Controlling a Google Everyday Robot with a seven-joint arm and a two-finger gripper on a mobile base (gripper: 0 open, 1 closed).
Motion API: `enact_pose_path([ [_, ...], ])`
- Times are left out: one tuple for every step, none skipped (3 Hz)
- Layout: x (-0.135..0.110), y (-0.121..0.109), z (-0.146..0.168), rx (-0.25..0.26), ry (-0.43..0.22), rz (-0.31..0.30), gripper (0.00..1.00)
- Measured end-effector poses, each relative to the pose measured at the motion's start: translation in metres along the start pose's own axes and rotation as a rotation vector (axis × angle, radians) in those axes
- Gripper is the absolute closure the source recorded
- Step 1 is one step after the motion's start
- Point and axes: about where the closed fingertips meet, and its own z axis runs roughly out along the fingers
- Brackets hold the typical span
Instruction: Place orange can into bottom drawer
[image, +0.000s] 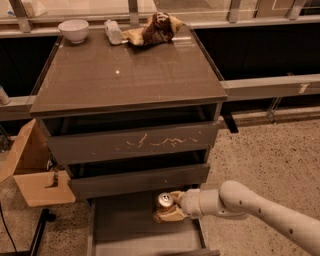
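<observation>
While clamped on orange can (164, 200), tool (166, 212) over bottom drawer (125, 231) near right wall.

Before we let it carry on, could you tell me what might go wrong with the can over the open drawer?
1. The claw holds the orange can over the open bottom drawer, towards its right side. Released there, the can might strike that side, or tip and roll on the flat inside.
2. The can sits just below the middle drawer front, so pulling upward afterwards could knock the claw against that front.
</observation>
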Motion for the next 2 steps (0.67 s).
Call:
enact_pose_path([
  [0.06,-0.014,0.034,-0.005,0.006,-0.012,1.0],
  [0.103,-0.026,0.059,-0.01,0.005,-0.004,1.0],
])
